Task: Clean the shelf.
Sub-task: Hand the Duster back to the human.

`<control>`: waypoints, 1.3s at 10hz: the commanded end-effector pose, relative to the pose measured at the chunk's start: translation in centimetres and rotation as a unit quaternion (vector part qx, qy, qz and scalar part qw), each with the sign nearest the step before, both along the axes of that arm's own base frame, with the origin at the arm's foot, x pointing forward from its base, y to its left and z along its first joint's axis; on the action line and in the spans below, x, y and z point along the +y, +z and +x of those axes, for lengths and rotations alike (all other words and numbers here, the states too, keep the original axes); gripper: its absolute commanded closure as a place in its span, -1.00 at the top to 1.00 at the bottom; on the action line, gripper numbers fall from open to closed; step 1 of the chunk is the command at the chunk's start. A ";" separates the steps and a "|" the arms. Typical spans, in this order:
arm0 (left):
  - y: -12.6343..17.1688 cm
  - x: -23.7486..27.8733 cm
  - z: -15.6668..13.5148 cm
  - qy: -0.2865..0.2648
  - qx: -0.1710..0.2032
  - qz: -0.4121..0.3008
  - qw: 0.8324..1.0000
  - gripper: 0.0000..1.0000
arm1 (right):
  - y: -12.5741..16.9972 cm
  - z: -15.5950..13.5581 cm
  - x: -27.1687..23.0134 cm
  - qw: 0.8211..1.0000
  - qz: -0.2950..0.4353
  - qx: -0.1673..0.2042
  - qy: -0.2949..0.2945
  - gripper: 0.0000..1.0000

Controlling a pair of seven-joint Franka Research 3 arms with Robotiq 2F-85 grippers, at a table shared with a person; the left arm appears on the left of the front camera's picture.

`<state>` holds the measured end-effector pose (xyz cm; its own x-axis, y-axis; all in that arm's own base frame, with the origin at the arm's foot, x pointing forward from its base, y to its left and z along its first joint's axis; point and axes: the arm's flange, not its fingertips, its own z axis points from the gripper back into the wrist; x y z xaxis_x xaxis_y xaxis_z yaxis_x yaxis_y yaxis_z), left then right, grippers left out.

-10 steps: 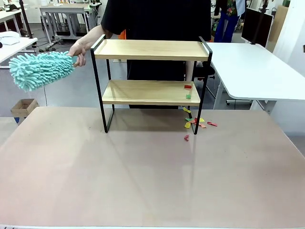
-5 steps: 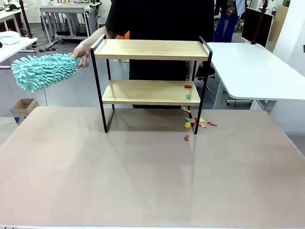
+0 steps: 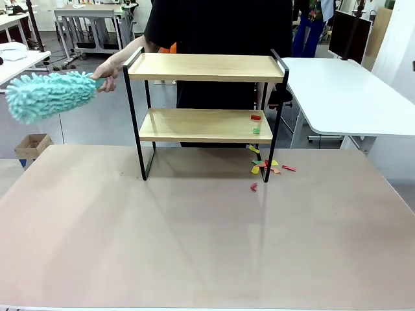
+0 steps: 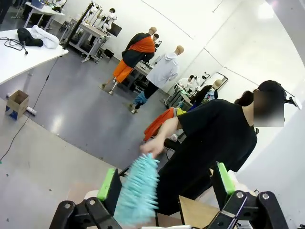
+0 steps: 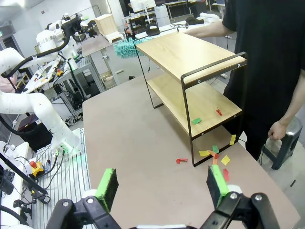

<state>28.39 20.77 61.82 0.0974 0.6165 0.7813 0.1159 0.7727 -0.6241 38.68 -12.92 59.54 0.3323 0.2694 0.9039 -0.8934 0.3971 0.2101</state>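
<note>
Duster: you'll notice the teal duster (image 3: 48, 96) swung further toward frame left since a moment ago, still in the person's hand (image 3: 109, 67).
Shelf: the shelf (image 3: 206, 68) sits centre frame on your desk (image 3: 194, 246).
Scraps: coloured paper bits (image 3: 266, 165) at its lower-right foot.
Pincers: left pincer (image 4: 166, 183) and right pincer (image 5: 162, 185) both wide, holding nothing.

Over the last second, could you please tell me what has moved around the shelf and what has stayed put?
The person's hand swung the turquoise duster slightly outward, toward the picture's left and away from the shelf, holding its handle throughout. The shelf itself and the coloured paper scraps on its lower board and on the table beside it stayed as they were.
</note>
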 end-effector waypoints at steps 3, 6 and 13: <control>0.0 0.0 -0.1 0.006 -0.003 -0.003 1.000 1.00 | 0.1 -0.2 0.0 1.000 -0.006 -0.002 0.003 1.00; 0.0 0.0 -0.1 0.006 -0.003 -0.003 1.000 1.00 | 0.1 -0.2 0.0 1.000 -0.006 -0.002 0.003 1.00; 0.0 0.0 -0.1 0.006 -0.003 -0.003 1.000 1.00 | 0.1 -0.2 0.0 1.000 -0.006 -0.002 0.003 1.00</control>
